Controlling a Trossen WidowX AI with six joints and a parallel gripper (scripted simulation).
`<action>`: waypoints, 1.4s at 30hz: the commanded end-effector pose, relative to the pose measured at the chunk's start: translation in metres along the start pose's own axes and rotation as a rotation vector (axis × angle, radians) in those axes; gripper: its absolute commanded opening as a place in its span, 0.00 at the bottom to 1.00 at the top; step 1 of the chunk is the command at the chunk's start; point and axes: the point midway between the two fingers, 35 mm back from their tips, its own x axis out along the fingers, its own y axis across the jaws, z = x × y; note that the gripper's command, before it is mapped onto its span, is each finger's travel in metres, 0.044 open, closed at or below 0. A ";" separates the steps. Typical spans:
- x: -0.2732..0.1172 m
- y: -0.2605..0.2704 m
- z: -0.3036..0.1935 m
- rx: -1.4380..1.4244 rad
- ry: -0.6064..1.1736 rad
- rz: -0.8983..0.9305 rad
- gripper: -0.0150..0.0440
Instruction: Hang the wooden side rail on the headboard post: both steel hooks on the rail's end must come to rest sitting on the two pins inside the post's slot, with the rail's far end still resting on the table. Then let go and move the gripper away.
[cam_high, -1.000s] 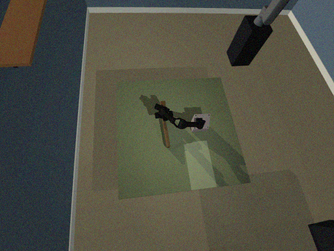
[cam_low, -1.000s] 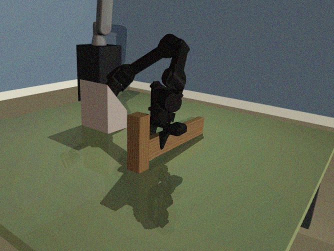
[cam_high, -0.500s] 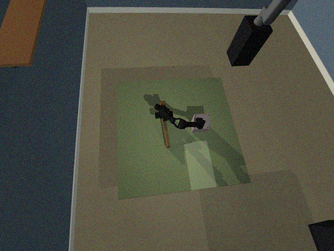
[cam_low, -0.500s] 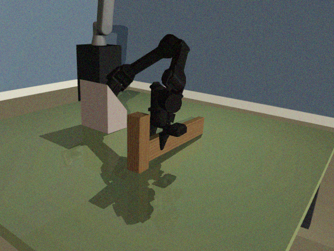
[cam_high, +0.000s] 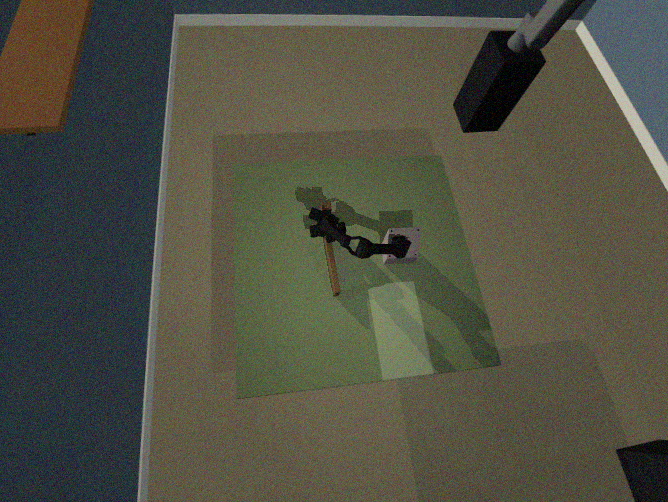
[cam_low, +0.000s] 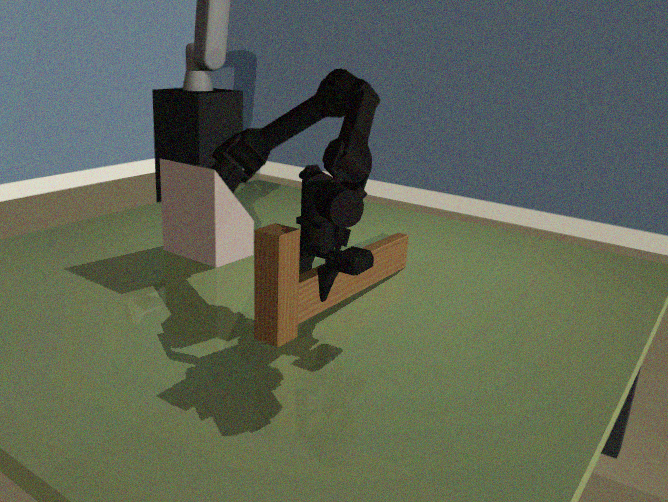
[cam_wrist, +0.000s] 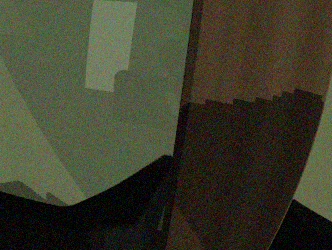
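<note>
Your hand (cam_high: 322, 222) (cam_low: 317, 280) is clamped on the rail (cam_high: 332, 267) (cam_low: 386, 258) (cam_wrist: 255, 55), right beside the upright post (cam_high: 325, 205) (cam_low: 276, 286); slot contents hidden.

Top: high, farthest, facing steeply down, all four corners of the worktop (cam_high: 286, 340) (cam_low: 486, 350) (cam_wrist: 50, 90) framed
Exterior: nearer, facing obliquely down across, one side edge at right
Wrist: closest, facing worktop
Top/exterior overlap: worktop's middle

So the wooden side rail (cam_high: 331, 269) (cam_low: 389, 258) (cam_wrist: 250, 55) is a brown plank on its narrow edge, one end right up at the headboard post (cam_low: 276, 286), a squared wood block standing upright on the green worktop (cam_low: 486, 350). Hooks and pins? Can't see them.
</note>
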 end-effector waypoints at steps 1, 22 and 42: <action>-0.001 0.000 -0.002 0.006 0.008 -0.002 0.25; 0.001 0.001 0.000 0.002 0.000 0.000 0.52; -0.039 0.000 0.004 0.006 0.009 -0.002 1.00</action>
